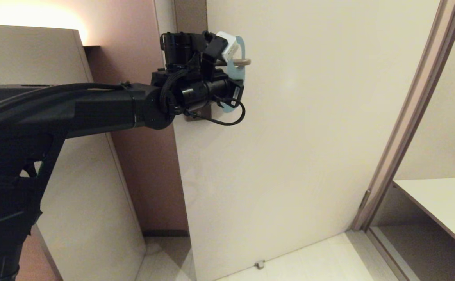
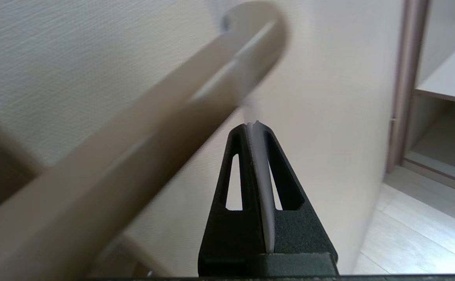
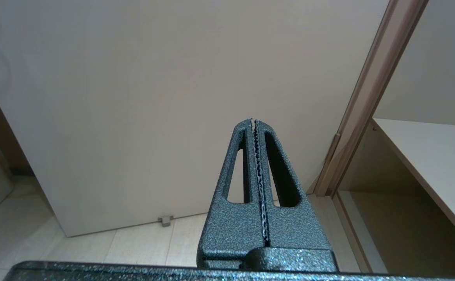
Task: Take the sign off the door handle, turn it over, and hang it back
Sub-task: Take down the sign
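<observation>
The sign (image 1: 239, 54) shows its light blue side and hangs by its hole on the door handle (image 1: 245, 61), whose tip pokes through. My left gripper (image 1: 236, 80) reaches in from the left and is shut on the sign below the handle; the wrist hides most of the card. In the left wrist view the sign (image 2: 259, 164) is edge-on, pinched between the fingers of the gripper (image 2: 252, 127), and rises toward the handle (image 2: 133, 144), which crosses close by. My right gripper (image 3: 252, 121) is shut and empty, low, facing the door; it is out of the head view.
The pale door (image 1: 309, 136) fills the middle. A lock plate (image 1: 200, 115) shows below the wrist. The door frame (image 1: 407, 117) and a shelf (image 1: 438, 203) are at right. A door stop (image 1: 259, 264) sits on the floor. A pale panel (image 1: 75, 195) stands at left.
</observation>
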`<state>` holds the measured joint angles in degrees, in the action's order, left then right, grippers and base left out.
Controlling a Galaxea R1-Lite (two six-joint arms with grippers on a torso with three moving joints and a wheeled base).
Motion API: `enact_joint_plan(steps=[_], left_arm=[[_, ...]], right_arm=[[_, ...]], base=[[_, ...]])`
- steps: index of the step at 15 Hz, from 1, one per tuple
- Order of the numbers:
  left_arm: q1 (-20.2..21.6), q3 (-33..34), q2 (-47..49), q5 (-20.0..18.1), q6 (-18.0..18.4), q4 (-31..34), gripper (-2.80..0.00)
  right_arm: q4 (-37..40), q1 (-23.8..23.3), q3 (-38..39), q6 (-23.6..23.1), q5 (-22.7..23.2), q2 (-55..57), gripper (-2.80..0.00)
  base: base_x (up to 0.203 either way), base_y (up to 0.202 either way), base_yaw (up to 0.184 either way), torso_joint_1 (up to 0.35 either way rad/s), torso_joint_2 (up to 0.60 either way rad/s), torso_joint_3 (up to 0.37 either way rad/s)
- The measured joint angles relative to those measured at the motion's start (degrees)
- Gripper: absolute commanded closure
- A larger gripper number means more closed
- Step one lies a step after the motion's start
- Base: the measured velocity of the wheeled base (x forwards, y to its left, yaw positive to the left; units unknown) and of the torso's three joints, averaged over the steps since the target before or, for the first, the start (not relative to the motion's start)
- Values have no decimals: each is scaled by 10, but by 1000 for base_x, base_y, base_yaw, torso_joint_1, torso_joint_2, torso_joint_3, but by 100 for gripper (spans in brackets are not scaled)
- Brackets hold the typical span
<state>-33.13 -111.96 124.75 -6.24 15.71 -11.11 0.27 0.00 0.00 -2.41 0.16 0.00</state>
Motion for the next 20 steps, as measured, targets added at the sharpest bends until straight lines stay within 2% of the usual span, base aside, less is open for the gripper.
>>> enact_joint_plan(steps=[8,17,20], left_arm=[[-35,0,5,-2,0,-1,0],[-15,1,8,2,2,9,0],[-12,1,7,-5,14,14,0]], right_arm=[[0,0,0,0,0,0,0],[0,0,0,0,0,0,0],[0,0,0,0,0,0,0]], base=[[0,0,0,0,0,0],[0,0,0,0,0,0],[0,0,0,0,0,0]])
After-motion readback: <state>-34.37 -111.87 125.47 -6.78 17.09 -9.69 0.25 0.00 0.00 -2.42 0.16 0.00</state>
